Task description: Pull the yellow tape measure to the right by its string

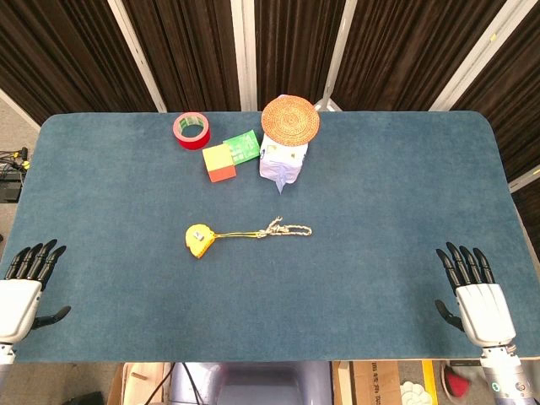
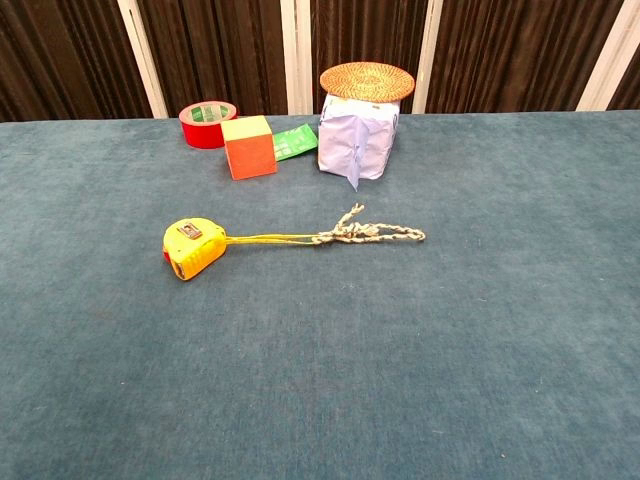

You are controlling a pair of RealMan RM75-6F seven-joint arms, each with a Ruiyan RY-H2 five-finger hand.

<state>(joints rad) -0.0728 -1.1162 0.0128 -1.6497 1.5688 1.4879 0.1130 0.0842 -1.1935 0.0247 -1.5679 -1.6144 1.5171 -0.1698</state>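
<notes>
My left hand (image 1: 24, 287) rests empty, fingers spread. The yellow tape measure (image 1: 198, 240) lies mid-desk, its string (image 1: 268, 230) trailing right. My right hand (image 1: 474, 291), also spread and empty, hasn't started; it must next reach the string's braided end.

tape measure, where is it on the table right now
In the head view the yellow tape measure lies left of the table's middle, nearer the left hand, with its string trailing right; the orange block sits behind it.
</notes>
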